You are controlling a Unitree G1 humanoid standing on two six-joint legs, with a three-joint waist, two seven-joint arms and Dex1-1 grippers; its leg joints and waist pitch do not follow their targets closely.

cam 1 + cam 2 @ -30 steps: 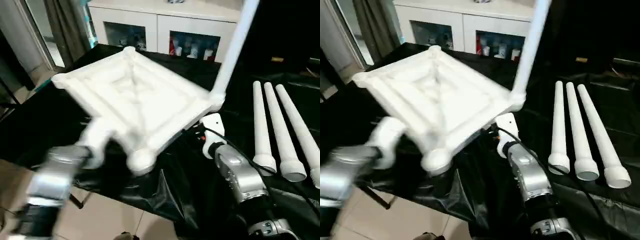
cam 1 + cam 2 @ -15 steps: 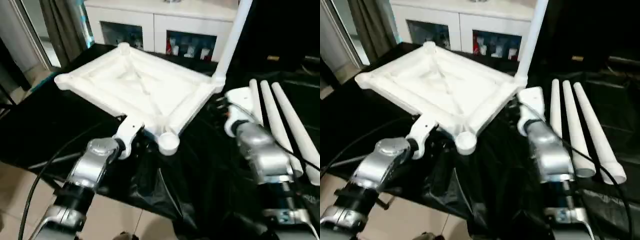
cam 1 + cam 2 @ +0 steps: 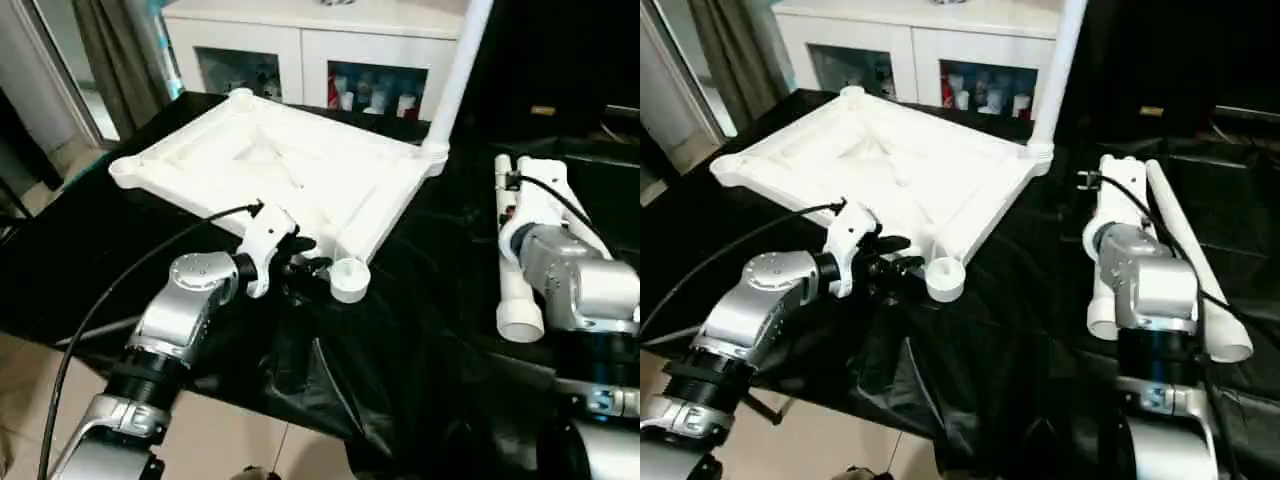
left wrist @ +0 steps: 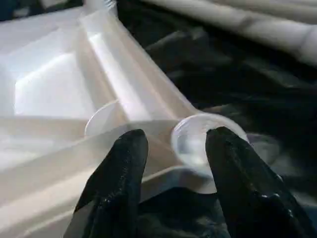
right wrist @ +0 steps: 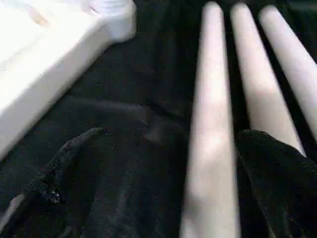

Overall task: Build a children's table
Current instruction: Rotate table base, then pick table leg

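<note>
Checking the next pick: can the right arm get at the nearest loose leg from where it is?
Probably yes. The right gripper is open above the nearest leg, its fingers to either side; the other two legs lie beside it.

Both hands (image 4: 176, 148) (image 5: 173, 163) open, outstretched

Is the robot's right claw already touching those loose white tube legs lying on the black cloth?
Apart. In the right wrist view the right claw is open, its black fingers straddling the nearest white tapered tube leg without contact.
</note>
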